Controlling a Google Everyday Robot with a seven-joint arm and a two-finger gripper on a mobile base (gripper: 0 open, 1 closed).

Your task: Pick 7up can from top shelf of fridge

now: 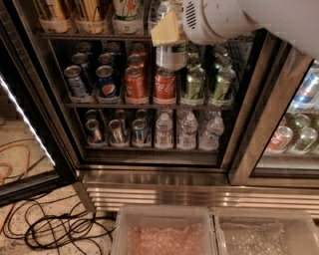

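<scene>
The fridge (239, 124) stands open, black-framed, with wire racks of drinks. My gripper (172, 30) is at the top middle, in front of the top shelf (94, 36). It is shut on the 7up can (171, 56), a tall white-silver can with green marks. One yellowish finger pad (166, 30) lies across the can's front. The can hangs in front of the rack of short cans, its base off the top shelf. A similar white can with green and red marks (127, 9) stands in a white cup tray on the top shelf, left of the gripper.
The middle rack holds short blue, red (164, 84) and green cans; the lower rack holds cans and water bottles (187, 130). The open door (30, 129) is at the left, and black cables (55, 226) lie on the floor. Two clear bins (164, 231) sit in front of the ribbed steel base.
</scene>
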